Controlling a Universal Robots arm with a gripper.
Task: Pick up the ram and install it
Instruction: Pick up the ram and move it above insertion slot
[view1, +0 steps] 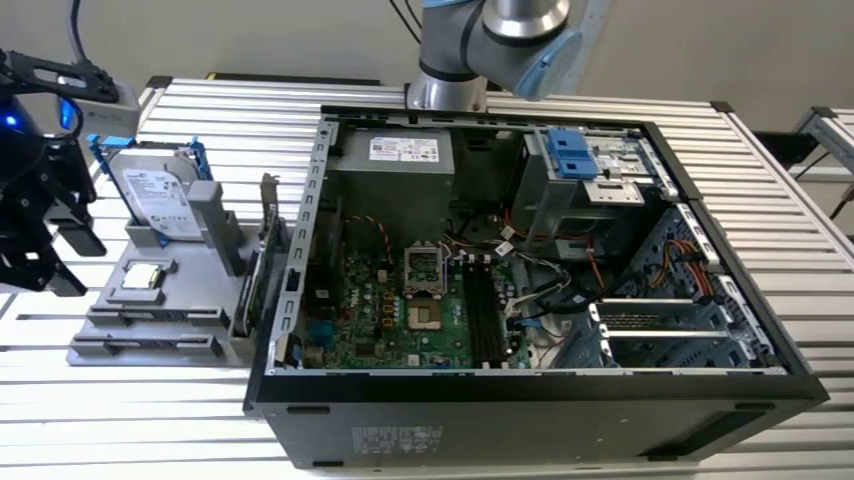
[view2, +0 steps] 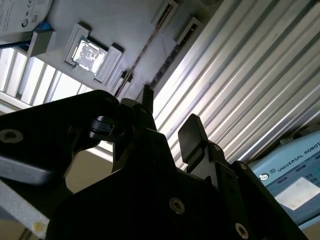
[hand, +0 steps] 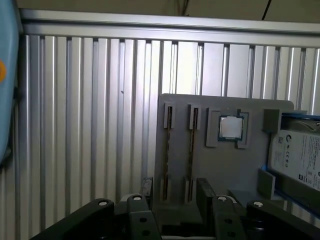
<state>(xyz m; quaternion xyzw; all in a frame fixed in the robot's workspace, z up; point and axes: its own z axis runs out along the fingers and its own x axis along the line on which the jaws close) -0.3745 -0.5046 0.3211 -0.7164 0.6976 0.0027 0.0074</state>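
Fingers (hand: 205, 189) of the gripper (hand: 175, 192) stand spread apart with nothing between them, and the same bare gap shows in the second wrist view (view2: 170, 117). In the exterior view the gripper (view1: 60, 255) hangs above the slatted metal worktop (view1: 134, 420), at the exterior view's left of a grey parts holder (view1: 187, 300), and touches nothing.

A ram (hand: 190, 150) stick stands on edge in each of the holder's two long slots. Each shows as a thin dark line, too thin to tell more. In the first wrist view the spread fingers sit on either side of the near ends of both slots, clear of the ram. The hard drive (hand: 295, 155) in its blue frame sits past the chip at the holder's far end. In the exterior view the hard drive (view1: 160, 195) stands upright there, and an expansion card (view1: 271, 250) with a metal bracket stands along the holder's edge next to the computer case (view1: 747, 380).

The case lies open on the worktop at the exterior view's right of the holder, well apart from the gripper. Inside it are the green motherboard (view1: 387, 310), black memory slots (view1: 481, 315) and a grey power supply (view1: 394, 165). The arm's base (view1: 447, 90) rises behind the case.
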